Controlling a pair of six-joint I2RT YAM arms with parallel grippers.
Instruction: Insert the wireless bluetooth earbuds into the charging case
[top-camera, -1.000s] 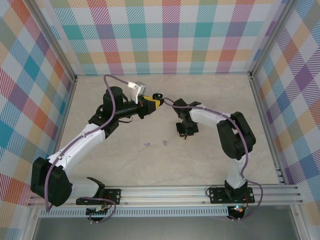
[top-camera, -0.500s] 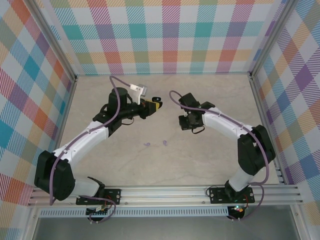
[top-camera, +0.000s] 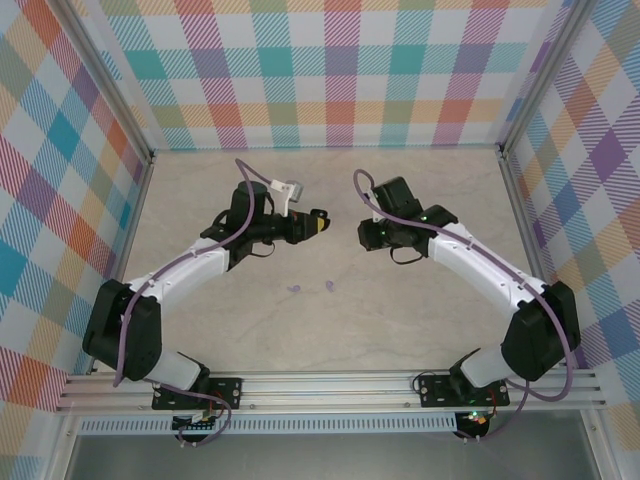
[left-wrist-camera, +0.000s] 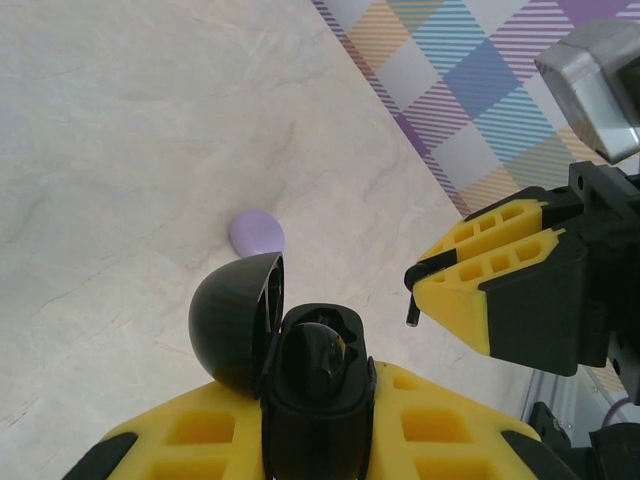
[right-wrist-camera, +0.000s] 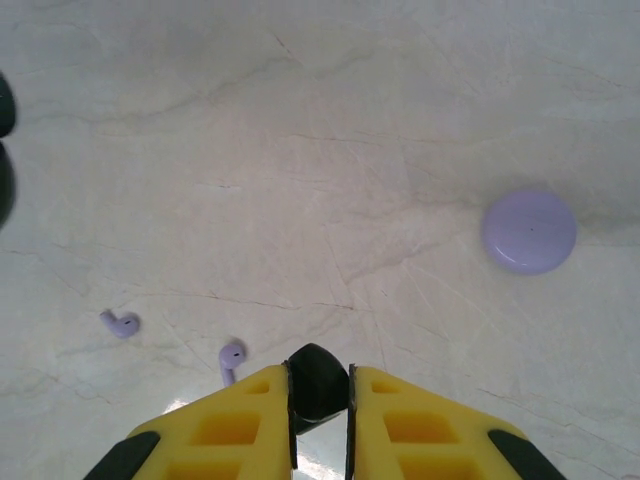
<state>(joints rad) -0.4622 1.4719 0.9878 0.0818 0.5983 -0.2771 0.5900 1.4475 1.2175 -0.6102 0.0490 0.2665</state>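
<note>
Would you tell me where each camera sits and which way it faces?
Top external: above and behind the robot, looking down on the table, left arm and right arm.
Left wrist: looks past the left gripper, clamping the black case, toward the right gripper.
Right wrist: looks down past its fingers, pinching a black earbud.
Both wrist views show the lilac case.
</note>
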